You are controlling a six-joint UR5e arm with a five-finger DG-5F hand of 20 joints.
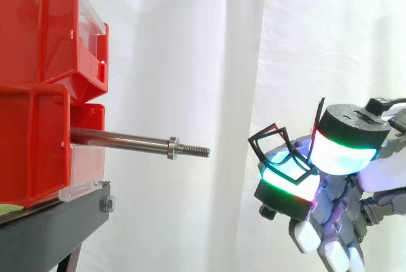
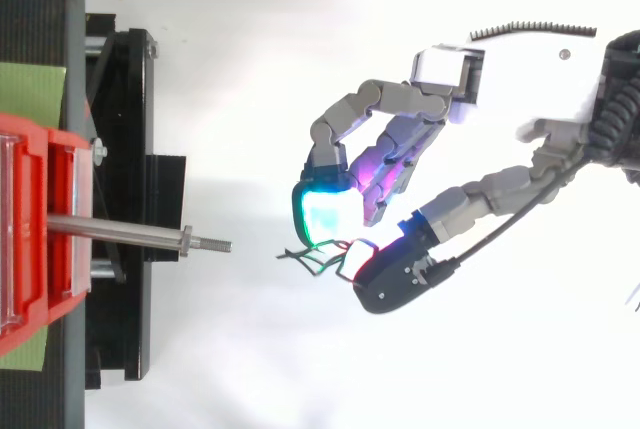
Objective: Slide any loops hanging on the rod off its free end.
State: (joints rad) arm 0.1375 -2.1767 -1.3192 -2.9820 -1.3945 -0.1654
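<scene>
Red bins (image 1: 35, 88) are stacked on a black stand (image 1: 51, 224), the hand (image 2: 400, 144) is held well apart from the free end of the rod (image 1: 120, 137) projecting from them, and thin black loops (image 1: 269, 140) are pinched, clear of the rod, between its glowing fingertips (image 2: 325, 211)

We see bright red bins (image 1: 35, 82) with see-through fronts. The rod (image 1: 120, 137) is shiny silver-grey, and its tip has tiny lines all round it. The stand (image 1: 54, 218) under the bins is black. A flat green sheet (image 2: 30, 94) lies beneath the bins. The curtain (image 1: 190, 63) is plain white. The loops (image 1: 277, 147) are thin and black. The hand (image 2: 530, 74) is white on its palm and grey on its fingers. Its fingertips (image 2: 325, 211) glow. One is pale blue with a green edge. We see pink-purple light behind it, and a bit of red on a black tip.
</scene>
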